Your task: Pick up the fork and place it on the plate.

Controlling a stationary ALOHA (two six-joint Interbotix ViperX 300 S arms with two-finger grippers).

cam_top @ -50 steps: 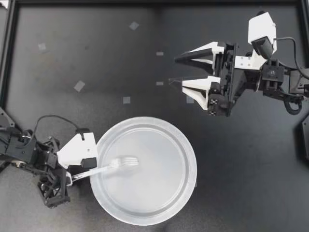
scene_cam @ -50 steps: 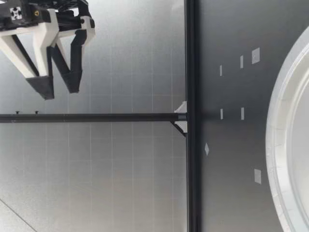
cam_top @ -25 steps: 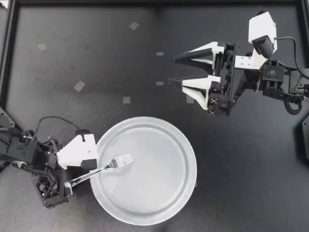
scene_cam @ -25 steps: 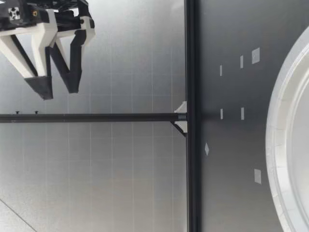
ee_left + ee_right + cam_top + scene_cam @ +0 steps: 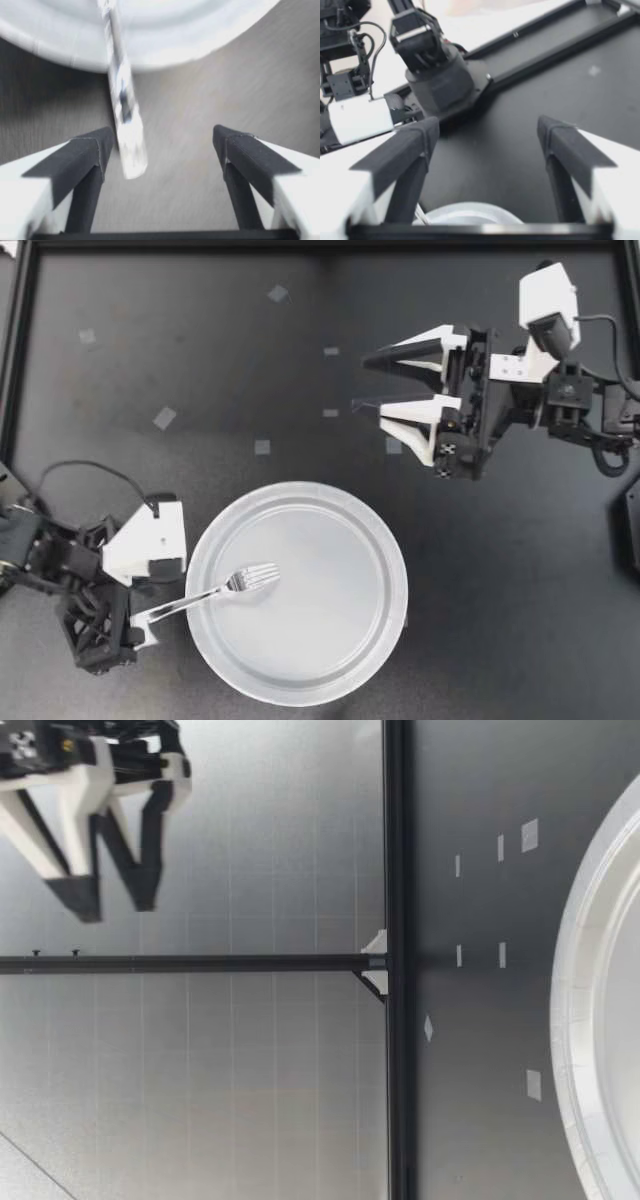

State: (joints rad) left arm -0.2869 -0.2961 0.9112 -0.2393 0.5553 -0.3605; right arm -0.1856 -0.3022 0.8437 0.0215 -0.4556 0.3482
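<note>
A silver fork (image 5: 232,585) lies with its tines on the white plate (image 5: 350,660); its handle sticks out over the plate's left rim. My left gripper (image 5: 158,600) stands open at that handle end. In the left wrist view the fork handle (image 5: 122,100) lies loose between the gripper's (image 5: 162,150) fingers, near one of them, crossing the plate rim (image 5: 165,55). My right gripper (image 5: 365,383) hangs open and empty over the table's far right. In the right wrist view that gripper (image 5: 487,145) points toward my left arm's side. The low view shows an open gripper (image 5: 115,905) high above the table and the plate's edge (image 5: 570,1010).
Small tape squares (image 5: 163,418) dot the dark table behind the plate. A black frame rail (image 5: 12,360) runs along the table's edges, with a matching rail (image 5: 395,960) in the low view. My left arm's base (image 5: 435,80) stands beyond the plate in the right wrist view.
My left gripper opened and let go of the fork, then rose a little. The fork settled onto the plate and rim. The right gripper barely shifted.
</note>
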